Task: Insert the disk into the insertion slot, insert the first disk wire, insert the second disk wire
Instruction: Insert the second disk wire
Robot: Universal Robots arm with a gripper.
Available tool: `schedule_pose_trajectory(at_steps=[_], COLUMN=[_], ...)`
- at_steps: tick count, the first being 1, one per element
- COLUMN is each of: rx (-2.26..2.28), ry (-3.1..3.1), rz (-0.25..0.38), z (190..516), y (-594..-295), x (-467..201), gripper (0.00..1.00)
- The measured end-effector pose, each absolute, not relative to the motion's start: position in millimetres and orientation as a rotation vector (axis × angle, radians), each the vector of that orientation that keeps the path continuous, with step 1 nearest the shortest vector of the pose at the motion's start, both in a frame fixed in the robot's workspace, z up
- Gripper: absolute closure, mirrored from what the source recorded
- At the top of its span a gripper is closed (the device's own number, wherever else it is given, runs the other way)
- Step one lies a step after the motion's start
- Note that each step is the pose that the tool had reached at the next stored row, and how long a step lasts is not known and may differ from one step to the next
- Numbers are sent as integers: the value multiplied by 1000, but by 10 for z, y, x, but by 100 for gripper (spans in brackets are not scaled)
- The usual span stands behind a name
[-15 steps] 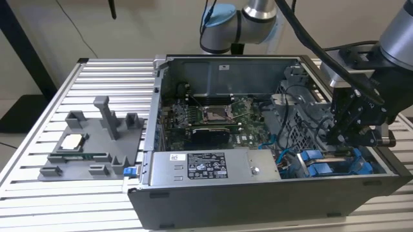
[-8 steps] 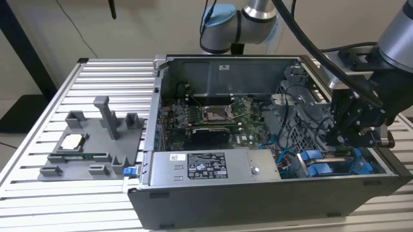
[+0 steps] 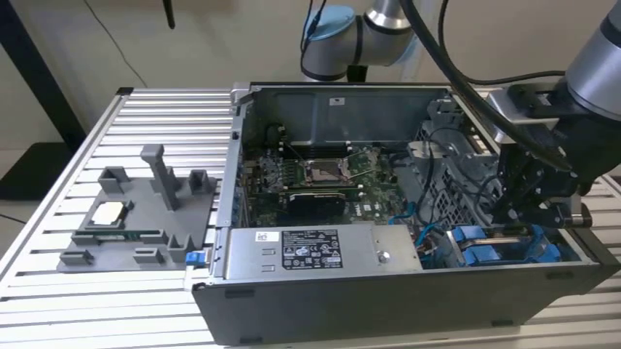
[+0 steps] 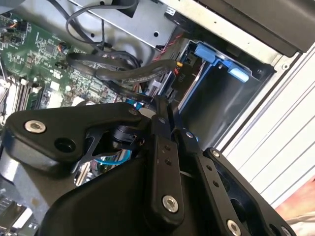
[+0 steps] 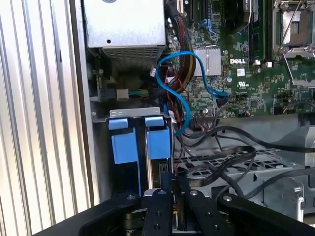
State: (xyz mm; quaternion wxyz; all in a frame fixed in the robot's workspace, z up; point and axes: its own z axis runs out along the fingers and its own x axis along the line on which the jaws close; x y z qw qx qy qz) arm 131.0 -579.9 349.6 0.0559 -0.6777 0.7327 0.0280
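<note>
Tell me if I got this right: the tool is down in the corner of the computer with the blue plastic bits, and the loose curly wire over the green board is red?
Nearly. The tool is down at the corner with the blue plastic fittings of the insertion slot, as the exterior view shows. But the curly wire over the green board is blue, not red; the first wrist view shows it clearly.

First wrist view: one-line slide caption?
Gripper poised over the insertion slot with blue fittings, beside the blue cable and motherboard.
</note>
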Motion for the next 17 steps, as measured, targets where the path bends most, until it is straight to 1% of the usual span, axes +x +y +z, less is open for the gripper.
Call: schedule_pose_trajectory(at_steps=[17], rx=[-2060], ry=[2226], rz=[61], z=[3413], y=[-5798], x=[1358], gripper=[84])
